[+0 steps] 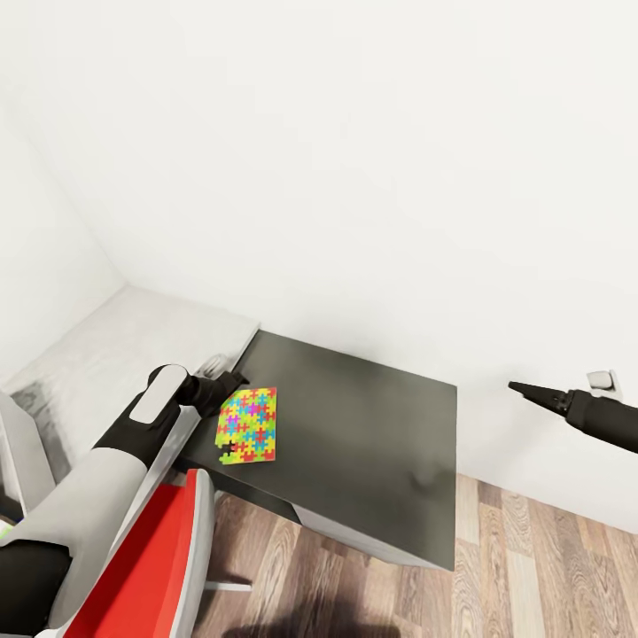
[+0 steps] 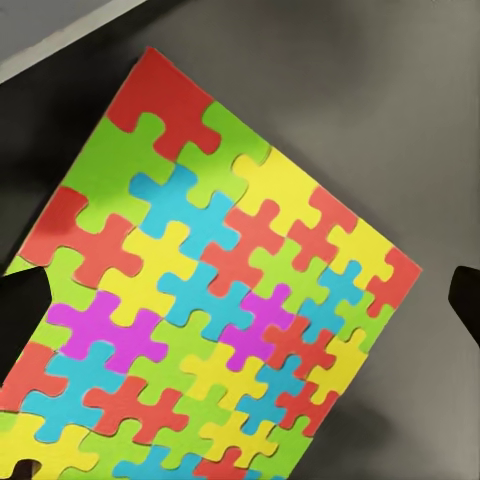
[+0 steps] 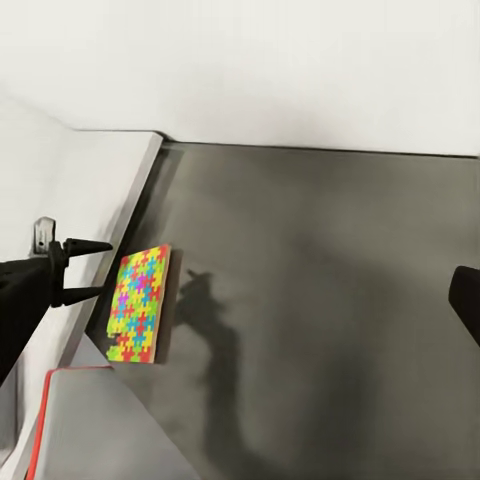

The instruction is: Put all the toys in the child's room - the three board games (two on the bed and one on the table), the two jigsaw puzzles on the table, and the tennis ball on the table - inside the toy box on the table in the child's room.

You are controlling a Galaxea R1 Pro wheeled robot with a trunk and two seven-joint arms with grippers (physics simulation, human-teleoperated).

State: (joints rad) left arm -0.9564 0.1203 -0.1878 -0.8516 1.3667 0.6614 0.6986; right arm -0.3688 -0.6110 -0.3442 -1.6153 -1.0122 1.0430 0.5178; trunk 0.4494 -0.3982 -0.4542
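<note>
One jigsaw puzzle [image 1: 249, 426], a thin square of red, yellow, green, blue and purple pieces, lies flat on the lower dark grey section of the table [image 1: 372, 443]. My left gripper [image 1: 233, 384] hangs open just over the puzzle's far corner, its fingers spread wide and holding nothing. In the left wrist view the puzzle [image 2: 210, 300] lies under the left gripper [image 2: 240, 300]. The right wrist view takes in the puzzle [image 3: 140, 305] and the left gripper [image 3: 95, 270] from across the table. My right gripper [image 1: 516, 386] floats off the table's right side, open and empty.
A red chair [image 1: 151, 549] stands close to the table's near left corner, under my left arm. The higher pale desk surface [image 1: 133, 346] runs off to the left. White walls close the back. Wooden floor [image 1: 532, 567] lies to the right.
</note>
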